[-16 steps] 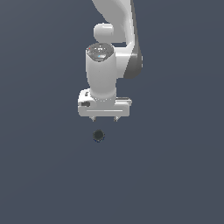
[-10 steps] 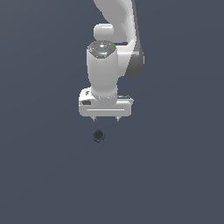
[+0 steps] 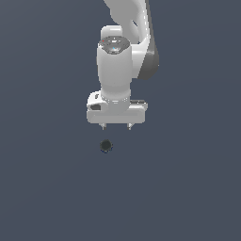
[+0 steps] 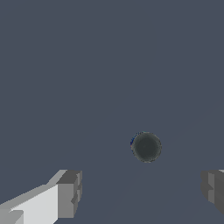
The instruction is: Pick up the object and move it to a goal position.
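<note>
The pincer (image 3: 116, 126) is pointing straight down over the surface (image 3: 188, 188), with its two fingertips (image 3: 103, 126) standing spread wide apart and nothing between them. The white arm (image 3: 123, 56) is reaching down from the upper edge of the exterior view and is carrying the pincer body well above the surface.

The can (image 3: 106, 146) is sitting upright on the surface, apart from the pincer. In the exterior view it is lying at roughly 7 o'clock from the pincer's midpoint, just beyond the fingertips and nearer the one on the exterior view's left. No part of the pincer is touching it.

In the wrist view the can (image 4: 146, 147) is showing its dark round top, with a thin sliver of blue label visible along one edge. The red-white marks cannot be made out. The two fingers (image 4: 70, 192) are framing the gap, and the can is appearing between their lines but ahead of them, closer to the finger that is partly cut off by the picture edge. The can is looking clearly narrower than the open gap.

The surface is appearing as a uniform dark blue-grey plane in both views.
</note>
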`<act>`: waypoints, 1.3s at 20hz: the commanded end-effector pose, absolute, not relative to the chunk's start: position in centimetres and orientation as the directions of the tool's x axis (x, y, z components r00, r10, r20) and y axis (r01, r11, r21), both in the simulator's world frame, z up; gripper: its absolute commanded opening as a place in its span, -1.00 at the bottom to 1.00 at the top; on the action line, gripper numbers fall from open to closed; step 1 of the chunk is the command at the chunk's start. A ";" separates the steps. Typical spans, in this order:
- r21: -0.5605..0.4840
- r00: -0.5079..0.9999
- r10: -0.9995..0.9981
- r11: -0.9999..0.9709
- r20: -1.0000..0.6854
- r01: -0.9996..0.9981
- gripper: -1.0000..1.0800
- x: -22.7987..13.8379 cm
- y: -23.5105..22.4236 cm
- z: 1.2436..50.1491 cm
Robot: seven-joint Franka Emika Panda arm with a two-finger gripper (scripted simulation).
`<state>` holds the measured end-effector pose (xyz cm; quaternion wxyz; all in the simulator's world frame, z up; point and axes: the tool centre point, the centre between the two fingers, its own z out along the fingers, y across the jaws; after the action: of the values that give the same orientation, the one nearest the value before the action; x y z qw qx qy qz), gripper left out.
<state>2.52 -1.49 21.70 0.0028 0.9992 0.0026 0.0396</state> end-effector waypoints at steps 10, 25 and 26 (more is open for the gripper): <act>-0.007 0.993 -0.097 -0.995 0.064 -0.097 0.92 2.5 -2.5 19.0; -0.010 0.883 -0.468 -0.884 0.009 -0.468 0.92 1.2 -6.5 8.8; -0.008 0.875 -0.484 -0.875 0.007 -0.484 0.92 1.1 -6.7 8.3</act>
<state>1.28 -6.38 9.08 -0.0038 0.9721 -0.2345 0.0057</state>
